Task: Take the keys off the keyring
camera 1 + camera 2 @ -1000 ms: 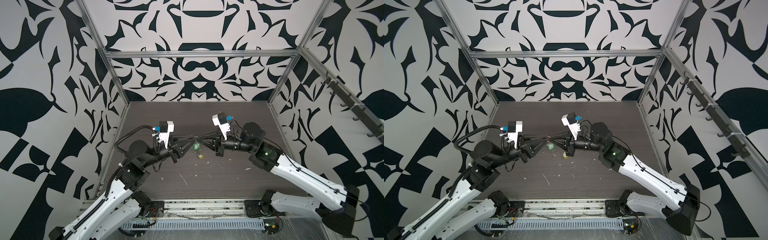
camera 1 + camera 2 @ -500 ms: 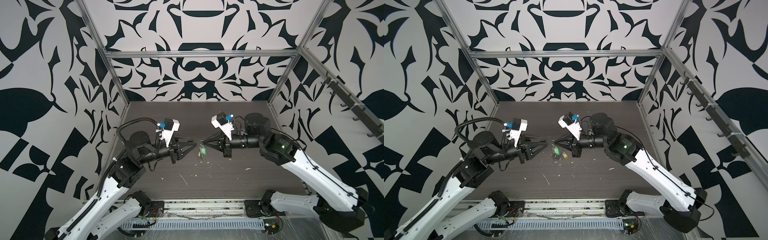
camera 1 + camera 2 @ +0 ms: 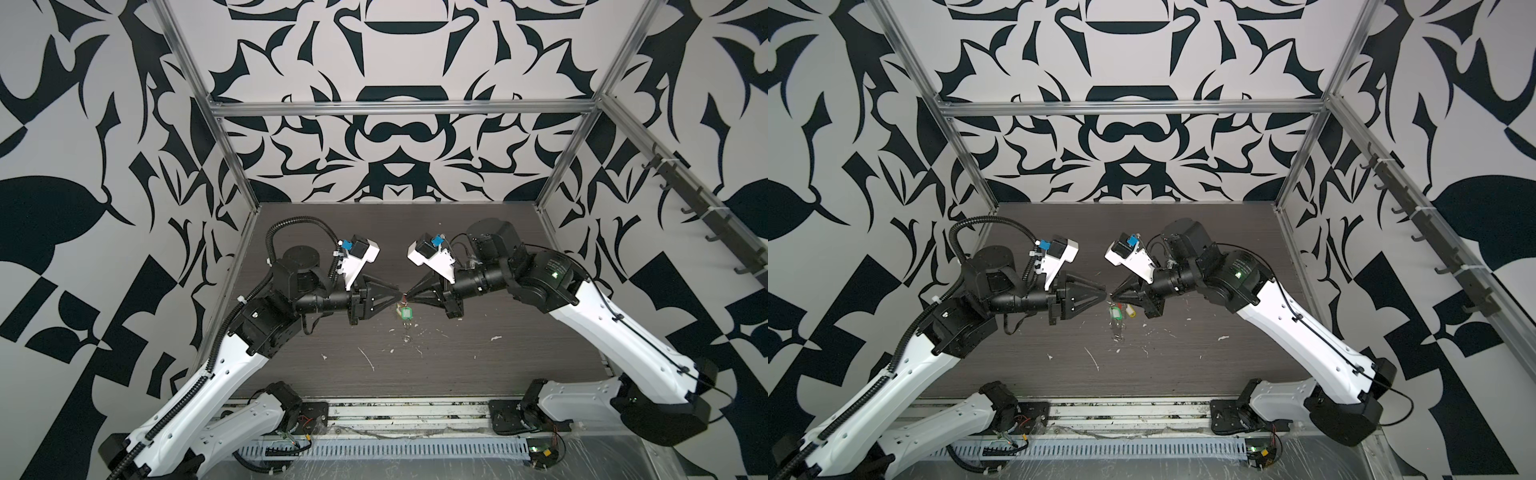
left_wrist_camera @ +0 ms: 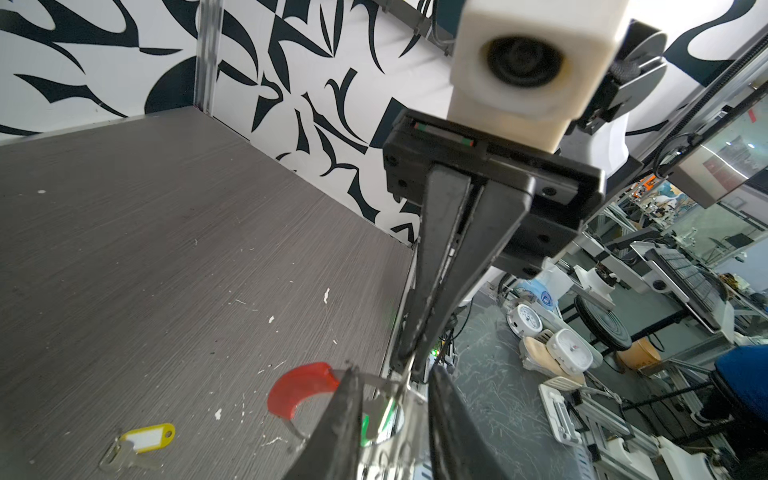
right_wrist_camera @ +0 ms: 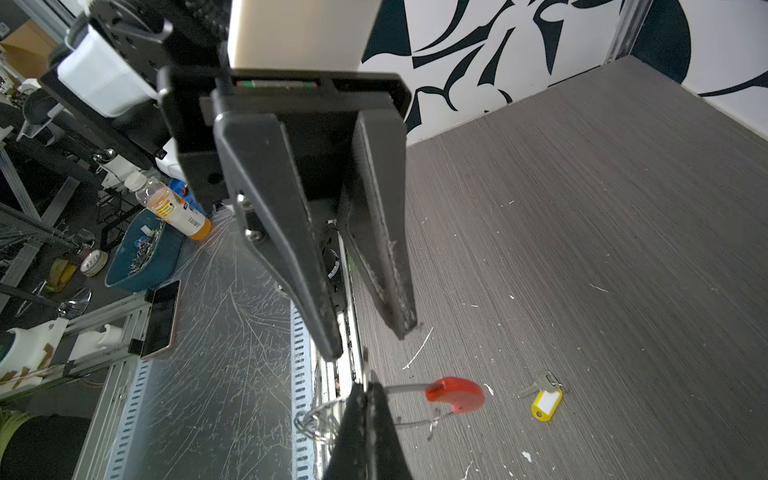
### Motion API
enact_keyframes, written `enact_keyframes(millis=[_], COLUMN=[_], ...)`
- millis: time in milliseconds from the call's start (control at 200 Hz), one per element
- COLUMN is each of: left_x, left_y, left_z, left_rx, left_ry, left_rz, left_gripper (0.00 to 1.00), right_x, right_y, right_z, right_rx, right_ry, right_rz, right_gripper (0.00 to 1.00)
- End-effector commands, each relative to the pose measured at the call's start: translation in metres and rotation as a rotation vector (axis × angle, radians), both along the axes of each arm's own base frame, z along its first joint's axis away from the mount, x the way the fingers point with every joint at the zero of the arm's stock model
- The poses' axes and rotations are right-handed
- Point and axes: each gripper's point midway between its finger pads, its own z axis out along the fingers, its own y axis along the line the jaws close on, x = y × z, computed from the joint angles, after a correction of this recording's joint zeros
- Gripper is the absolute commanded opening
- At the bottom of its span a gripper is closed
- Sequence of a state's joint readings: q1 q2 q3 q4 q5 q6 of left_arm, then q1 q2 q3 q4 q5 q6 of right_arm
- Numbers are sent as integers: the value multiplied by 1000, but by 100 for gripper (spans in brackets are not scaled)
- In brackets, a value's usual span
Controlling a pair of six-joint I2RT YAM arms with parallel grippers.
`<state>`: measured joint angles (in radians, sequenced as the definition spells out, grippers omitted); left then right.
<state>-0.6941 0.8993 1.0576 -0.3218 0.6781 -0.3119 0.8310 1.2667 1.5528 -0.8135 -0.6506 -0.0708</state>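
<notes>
We are looking at both arms meeting above the middle of the dark table (image 3: 478,374). The left gripper (image 3: 1101,294) is reaching in from 9 o'clock and the right gripper (image 5: 365,392) from 3 o'clock, and their tips are nearly touching in both top views. The right gripper is pinching the keyring (image 5: 404,388), with its jaws pressed together on the thin hoop, and is holding it above the table. The red segment (image 4: 302,388) is sticking out to one side of that grip. The left gripper's jaws are standing apart, straddling the hoop near a bunch of small silver rings (image 5: 316,419); we cannot tell whether either finger is touching the metal. The green tag (image 3: 1115,314) is showing just below the tips, at 6 o'clock from them, and we cannot tell whether it is strung on the hoop. The yellow tag (image 5: 547,404) is lying flat on the table, apart from the keyring, with a silver key (image 5: 538,383) joined to it. In a top view the yellow tag (image 3: 1131,311) is sitting at 3 o'clock from the green tag. White flecks (image 3: 368,359) are lying scattered over the table.
</notes>
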Motion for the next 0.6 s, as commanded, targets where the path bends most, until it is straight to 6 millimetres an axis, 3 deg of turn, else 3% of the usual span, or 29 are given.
enact_keyframes(millis=[0,305,595], left_x=[-10,-14,-14], left_y=[1,-2,-5], left_z=[1,1,0], left_rx=[22,34,43], left_ry=[9,22,23], left_rz=[-51,-85,-94], left_gripper=[30,26,14], right_x=[-6,-4,-6], right_y=[-3,0,4], right_z=[15,14,11], right_rx=[12,-23,-63], right_ry=[-39,-43,-55], right_rz=[32,46,57], right_gripper=[0,0,0])
